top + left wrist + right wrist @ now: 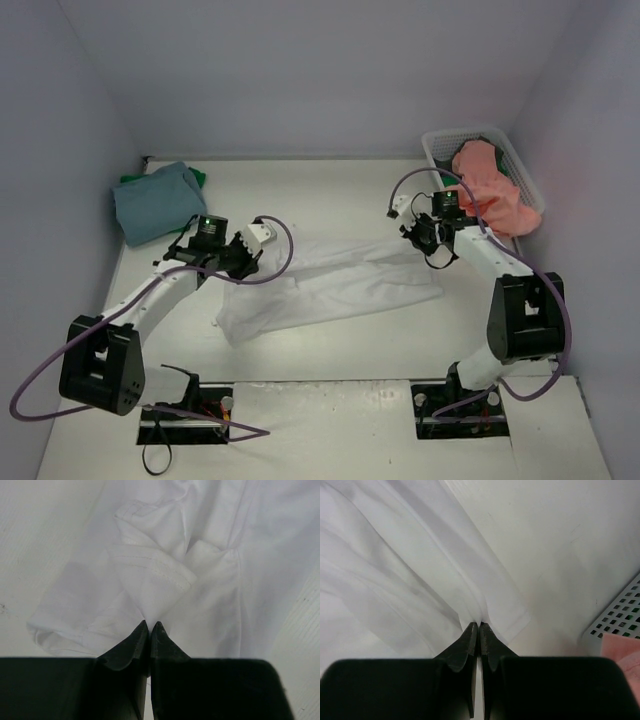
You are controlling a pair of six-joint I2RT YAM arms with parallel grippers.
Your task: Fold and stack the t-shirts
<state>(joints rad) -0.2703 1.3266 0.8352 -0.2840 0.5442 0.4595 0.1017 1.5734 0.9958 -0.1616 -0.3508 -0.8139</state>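
Note:
A white t-shirt (pixel 330 285) lies spread and rumpled across the middle of the table. My left gripper (pixel 238 266) is at its left end. In the left wrist view that gripper (pixel 150 625) is shut, with the white t-shirt (pixel 200 580) gathered into its tips beside a folded sleeve hem. My right gripper (pixel 416 242) is at the shirt's right end. In the right wrist view it (pixel 479 626) is shut on a pinched edge of the white t-shirt (pixel 395 570), and folds run away from the tips. A teal t-shirt (pixel 155 202) lies folded at the back left on a green t-shirt (pixel 201 178).
A white mesh basket (pixel 437 150) stands at the back right with a salmon pink t-shirt (pixel 490 190) hanging over its rim. A corner of the basket (pixel 615 620) shows in the right wrist view. Walls close in the left, back and right sides.

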